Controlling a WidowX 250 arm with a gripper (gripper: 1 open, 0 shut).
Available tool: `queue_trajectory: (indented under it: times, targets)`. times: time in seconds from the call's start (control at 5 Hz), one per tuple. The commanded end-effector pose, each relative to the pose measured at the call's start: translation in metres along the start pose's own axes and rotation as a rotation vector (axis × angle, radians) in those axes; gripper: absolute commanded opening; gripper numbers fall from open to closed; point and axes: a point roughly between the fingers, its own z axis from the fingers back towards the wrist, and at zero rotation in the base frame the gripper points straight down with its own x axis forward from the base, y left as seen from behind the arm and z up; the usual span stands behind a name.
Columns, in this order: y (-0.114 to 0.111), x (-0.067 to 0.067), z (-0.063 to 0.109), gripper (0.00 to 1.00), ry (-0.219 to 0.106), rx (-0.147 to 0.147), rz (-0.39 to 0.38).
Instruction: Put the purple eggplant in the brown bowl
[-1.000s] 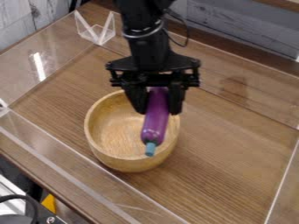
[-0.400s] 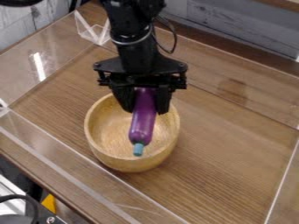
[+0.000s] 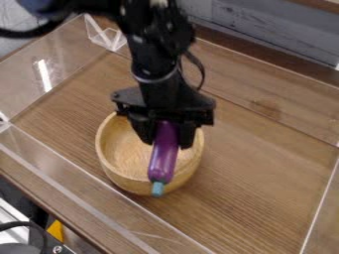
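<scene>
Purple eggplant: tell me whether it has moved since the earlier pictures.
Yes. The purple eggplant, gripped by the end effector, has moved toward the near side of the brown bowl; its teal tip now hangs at the bowl's front rim.

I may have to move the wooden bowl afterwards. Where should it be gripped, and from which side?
Grip the brown bowl by its thick rim on the bare left side, coming from above; the tool and purple eggplant crowd the right side.

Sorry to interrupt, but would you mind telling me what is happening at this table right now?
A single black robot arm holds a glossy purple toy eggplant in its gripper, stem end down, hanging over the near side of a round light-brown wooden bowl. The eggplant's teal tip sits about at the near rim; it has not been released.
</scene>
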Motion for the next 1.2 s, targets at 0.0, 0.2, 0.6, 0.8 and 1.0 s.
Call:
queue_trajectory:
  times: [0.0,0.2,0.6,0.8,1.0]
  targets:
    - [-0.002,0.0,-0.011,0.0,-0.04,0.018,0.002]
    - [-0.003,-0.005,-0.028,0.0,-0.044,0.032,-0.001]
    - [-0.004,0.0,-0.049,0.0,-0.041,0.06,0.008]
    - [0.0,0.0,-0.06,0.0,-0.039,0.07,0.005]
    - [0.003,0.0,-0.066,0.0,-0.038,0.082,0.001]
